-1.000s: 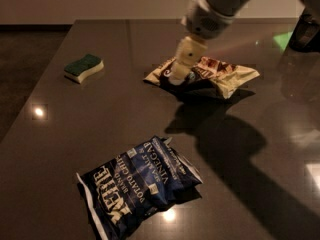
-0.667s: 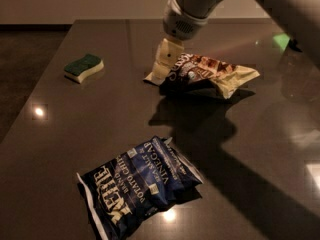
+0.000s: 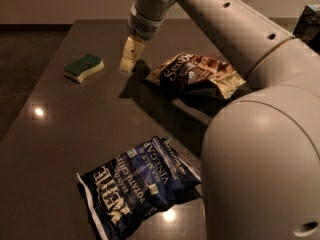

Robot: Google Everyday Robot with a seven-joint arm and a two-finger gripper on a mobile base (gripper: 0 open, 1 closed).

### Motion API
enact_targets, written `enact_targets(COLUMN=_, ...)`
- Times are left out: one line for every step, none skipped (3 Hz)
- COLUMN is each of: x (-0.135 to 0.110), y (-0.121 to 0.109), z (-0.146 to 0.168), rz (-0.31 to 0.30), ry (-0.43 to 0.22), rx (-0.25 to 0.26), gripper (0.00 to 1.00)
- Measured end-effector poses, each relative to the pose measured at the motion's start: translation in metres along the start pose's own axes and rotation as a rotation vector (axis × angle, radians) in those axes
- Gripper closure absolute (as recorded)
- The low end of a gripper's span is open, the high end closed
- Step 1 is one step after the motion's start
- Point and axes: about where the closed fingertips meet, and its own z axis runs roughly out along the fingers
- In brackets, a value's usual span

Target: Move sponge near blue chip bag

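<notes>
The sponge [image 3: 83,67], green on top and pale yellow below, lies at the table's far left. The blue chip bag [image 3: 137,184], navy with white "Kettle" lettering, lies crinkled at the near middle of the table. My gripper [image 3: 129,56] hangs from the arm at the upper middle, just above the table, to the right of the sponge and a short gap away from it. It holds nothing that I can see.
A brown-and-cream chip bag [image 3: 197,74] lies right of the gripper. My arm's large pale body [image 3: 260,149] fills the right side. A dark object [image 3: 307,21] stands at the far right edge. The dark table [image 3: 65,129] drops off at the left.
My gripper has moved left, away from the brown-and-cream bag and toward the sponge. The arm now fills much more of the right side. The sponge and both bags lie where they were.
</notes>
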Motion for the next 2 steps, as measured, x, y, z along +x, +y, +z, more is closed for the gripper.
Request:
enact_targets(x=0.000, y=0.000, z=0.000, rz=0.000, ry=0.000, rx=0.000, gripper=0.00)
enact_targets(x=-0.015, y=-0.006, z=0.014, rz=0.007, ry=-0.020, rx=0.020, gripper=0.00)
